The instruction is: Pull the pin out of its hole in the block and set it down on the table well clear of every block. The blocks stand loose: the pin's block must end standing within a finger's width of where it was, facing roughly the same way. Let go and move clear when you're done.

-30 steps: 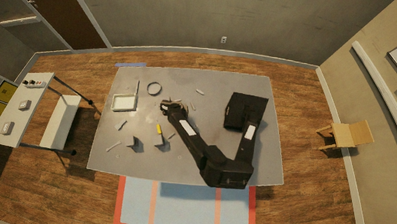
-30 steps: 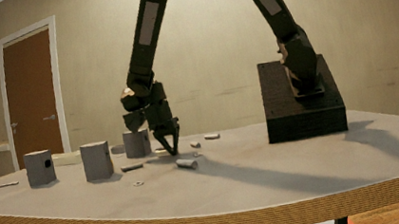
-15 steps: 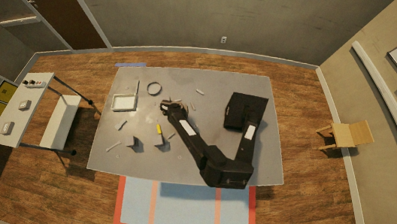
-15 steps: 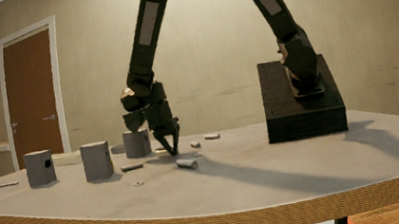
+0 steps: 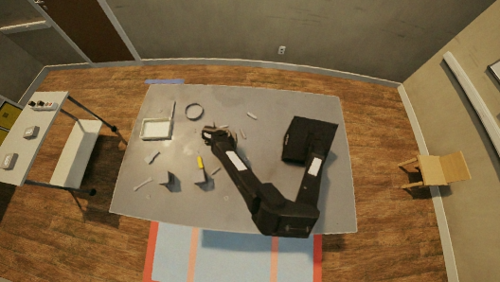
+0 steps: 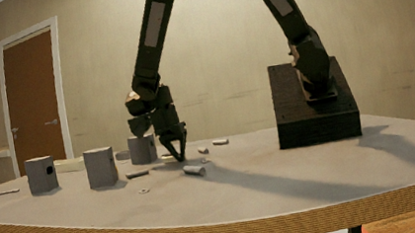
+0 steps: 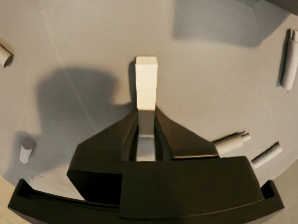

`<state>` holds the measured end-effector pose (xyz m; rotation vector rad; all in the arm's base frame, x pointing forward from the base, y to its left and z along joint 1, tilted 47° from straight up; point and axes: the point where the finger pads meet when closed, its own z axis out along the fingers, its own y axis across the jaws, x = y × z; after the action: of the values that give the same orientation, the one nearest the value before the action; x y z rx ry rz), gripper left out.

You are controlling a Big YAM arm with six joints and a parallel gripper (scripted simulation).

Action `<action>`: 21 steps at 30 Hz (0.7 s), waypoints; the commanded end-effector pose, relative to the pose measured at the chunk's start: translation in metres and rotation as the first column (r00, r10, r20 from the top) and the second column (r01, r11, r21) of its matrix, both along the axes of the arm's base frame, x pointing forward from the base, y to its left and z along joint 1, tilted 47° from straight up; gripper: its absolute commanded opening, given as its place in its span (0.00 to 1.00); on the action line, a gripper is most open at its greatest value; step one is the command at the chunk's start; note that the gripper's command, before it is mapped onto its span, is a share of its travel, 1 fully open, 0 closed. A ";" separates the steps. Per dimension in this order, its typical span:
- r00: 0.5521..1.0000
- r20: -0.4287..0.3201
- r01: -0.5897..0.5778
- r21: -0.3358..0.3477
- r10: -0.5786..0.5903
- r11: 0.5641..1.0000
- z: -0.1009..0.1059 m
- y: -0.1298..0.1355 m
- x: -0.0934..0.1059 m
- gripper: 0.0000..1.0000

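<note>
My gripper (image 7: pixel 146 113) (image 6: pixel 180 158) is shut on one end of a cream square pin (image 7: pixel 146 85) (image 6: pixel 168 158). The pin lies level, at or just above the table top; a narrow shadow hugs its left side in the wrist view. A grey block (image 6: pixel 143 149) stands upright just left of the gripper in the exterior view; the arm hides it in the top view. Two other grey blocks stand further off, one (image 6: pixel 42 175) with a dark hole and one (image 6: pixel 100 167) (image 5: pixel 201 178) with a yellow piece (image 5: pixel 200 162) beside or in it.
Loose pale cylinders lie around the gripper, such as one (image 6: pixel 194 170) at the front, one (image 6: pixel 220 141) (image 5: pixel 252 115) at the back and one (image 7: pixel 289 60) in the wrist view. A shallow tray (image 5: pixel 142 130) and a grey ring (image 5: pixel 187 114) lie further left. The arm's black base (image 6: pixel 318 130) stands right.
</note>
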<state>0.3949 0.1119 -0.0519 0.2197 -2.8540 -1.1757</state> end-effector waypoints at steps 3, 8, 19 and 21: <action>0.999 -0.030 -0.037 -0.008 0.037 0.999 -0.024 0.021 -0.007 0.00; 0.999 -0.030 -0.039 -0.009 0.039 0.999 -0.025 0.022 -0.007 0.00; 0.999 -0.030 -0.041 -0.009 0.041 0.999 -0.026 0.023 -0.007 0.00; 0.999 -0.030 -0.042 -0.010 0.042 0.999 -0.026 0.023 -0.007 0.00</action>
<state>0.3949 0.1119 -0.0519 0.2197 -2.8543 -1.1743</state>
